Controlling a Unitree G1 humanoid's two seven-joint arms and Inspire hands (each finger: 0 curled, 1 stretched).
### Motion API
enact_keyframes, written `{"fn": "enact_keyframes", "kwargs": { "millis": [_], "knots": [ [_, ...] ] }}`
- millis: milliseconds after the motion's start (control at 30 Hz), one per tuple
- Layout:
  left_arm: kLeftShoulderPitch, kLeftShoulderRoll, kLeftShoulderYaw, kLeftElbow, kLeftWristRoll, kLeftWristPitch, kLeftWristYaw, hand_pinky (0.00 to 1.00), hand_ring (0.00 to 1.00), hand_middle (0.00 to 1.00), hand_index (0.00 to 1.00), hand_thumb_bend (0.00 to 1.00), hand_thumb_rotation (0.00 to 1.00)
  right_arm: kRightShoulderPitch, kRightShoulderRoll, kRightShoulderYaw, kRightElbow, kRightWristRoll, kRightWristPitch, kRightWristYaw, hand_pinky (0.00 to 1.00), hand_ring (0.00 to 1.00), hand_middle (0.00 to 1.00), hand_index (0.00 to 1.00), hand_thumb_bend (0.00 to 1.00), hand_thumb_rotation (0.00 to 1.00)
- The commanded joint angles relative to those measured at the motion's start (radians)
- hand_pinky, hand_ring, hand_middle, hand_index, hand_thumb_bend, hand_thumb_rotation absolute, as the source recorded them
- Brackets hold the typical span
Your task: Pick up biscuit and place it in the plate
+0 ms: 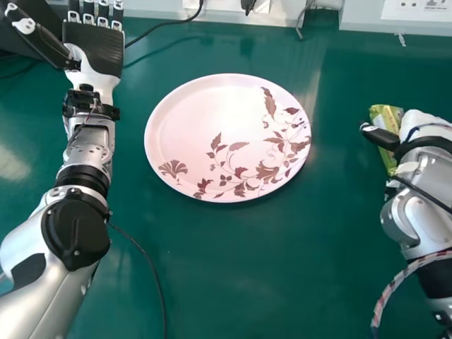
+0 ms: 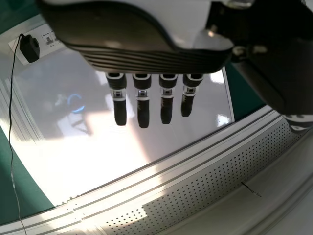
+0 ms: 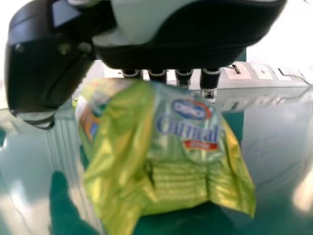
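– Where was the biscuit pkt (image 1: 386,119)?
– At the R hand (image 1: 426,128); couldn't tell if gripped. 1 plate (image 1: 201,116) sat L of it on the counter (image 1: 233,282).
– L hand (image 1: 97,48)?
– Farther off, fingers straight, wide.

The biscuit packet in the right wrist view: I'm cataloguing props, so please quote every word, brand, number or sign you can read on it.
"Oatmeal": across the front of the biscuit packet.
Blue oval logo above that word: too blurred to read.
Red strip below it: too blurred.
Side print: too blurred.
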Motion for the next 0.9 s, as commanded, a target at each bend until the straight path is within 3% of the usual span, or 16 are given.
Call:
{"fn": "enact_keyframes", "kwargs": {
  "millis": [0,433,567,733,867],
  "knots": [
    [-0.016,0.005,0.008,0.002,-0.01,0.006,0.008,0.83,0.89,0.94,0.96,1.0,0.47,0.037,-0.018,0.011,0.018,-0.001,0.0,0.022,0.66,0.78,0.86,0.92,0.86,0.65],
    [-0.014,0.013,0.01,0.001,-0.026,0.031,-0.018,0.8,0.88,0.95,0.98,1.0,0.44,0.06,-0.05,0.026,0.005,-0.044,-0.023,0.081,0.64,0.76,0.84,0.88,0.85,0.58],
    [-0.016,0.019,0.021,0.004,-0.032,0.049,-0.012,0.8,0.88,0.95,0.98,1.0,0.44,0.068,-0.056,0.021,-0.006,-0.046,-0.03,0.091,0.62,0.74,0.83,0.86,0.83,0.48],
    [-0.019,0.02,0.035,0.001,-0.049,0.069,-0.001,0.77,0.88,0.95,0.98,1.0,0.44,0.085,-0.069,0.01,-0.029,-0.038,-0.057,0.1,0.51,0.67,0.87,0.9,0.73,0.31],
    [-0.018,0.026,0.036,0.002,-0.061,0.098,-0.01,0.76,0.88,0.96,0.98,1.0,0.46,0.097,-0.081,0.0,-0.053,-0.035,-0.075,0.123,0.47,0.62,0.83,0.87,0.71,0.18]
  ]
}}
